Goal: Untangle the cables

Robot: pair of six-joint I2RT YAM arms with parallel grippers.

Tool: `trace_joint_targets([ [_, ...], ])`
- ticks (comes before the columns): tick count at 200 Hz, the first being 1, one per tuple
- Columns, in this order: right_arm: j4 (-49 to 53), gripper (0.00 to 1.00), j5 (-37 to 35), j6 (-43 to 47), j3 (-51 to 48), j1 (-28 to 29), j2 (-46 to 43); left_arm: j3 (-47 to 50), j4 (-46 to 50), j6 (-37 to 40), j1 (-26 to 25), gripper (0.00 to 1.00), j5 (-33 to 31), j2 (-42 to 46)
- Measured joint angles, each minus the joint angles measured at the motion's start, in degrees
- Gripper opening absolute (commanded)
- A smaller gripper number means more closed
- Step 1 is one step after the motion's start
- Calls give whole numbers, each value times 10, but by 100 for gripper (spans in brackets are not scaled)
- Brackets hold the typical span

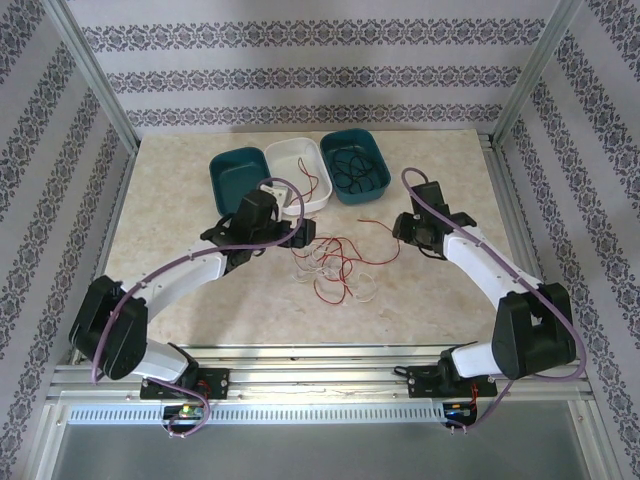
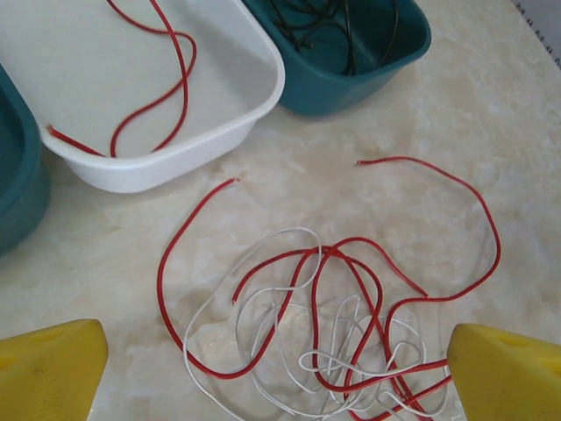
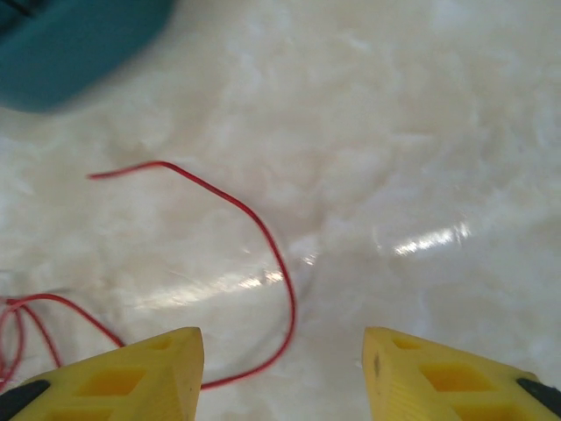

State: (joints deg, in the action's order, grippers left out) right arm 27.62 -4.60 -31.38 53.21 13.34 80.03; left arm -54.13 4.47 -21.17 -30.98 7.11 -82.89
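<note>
A tangle of thin red and white cables (image 1: 335, 265) lies on the marble table top between the two arms. My left gripper (image 1: 303, 236) hovers over the tangle's left side. In the left wrist view the tangle (image 2: 333, 333) sits between and just ahead of this gripper (image 2: 279, 377), whose jaws stand wide open with nothing held. My right gripper (image 1: 402, 231) is at the tangle's right end. It is open (image 3: 282, 377) above one loose red cable (image 3: 263, 237) that curves toward its left finger (image 3: 123, 377) without being gripped.
Three bins stand at the back: a teal bin (image 1: 237, 175), a white bin (image 1: 300, 170) holding a red cable (image 2: 149, 96), and a second teal bin (image 1: 355, 165) holding black cables (image 2: 342, 26). Patterned walls and aluminium posts enclose the table.
</note>
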Motion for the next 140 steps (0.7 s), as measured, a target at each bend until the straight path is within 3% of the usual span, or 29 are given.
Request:
trace_joint_targets([
  [140, -9, 47, 51, 15, 53, -12, 193, 2, -2, -18, 0, 99, 15, -17],
])
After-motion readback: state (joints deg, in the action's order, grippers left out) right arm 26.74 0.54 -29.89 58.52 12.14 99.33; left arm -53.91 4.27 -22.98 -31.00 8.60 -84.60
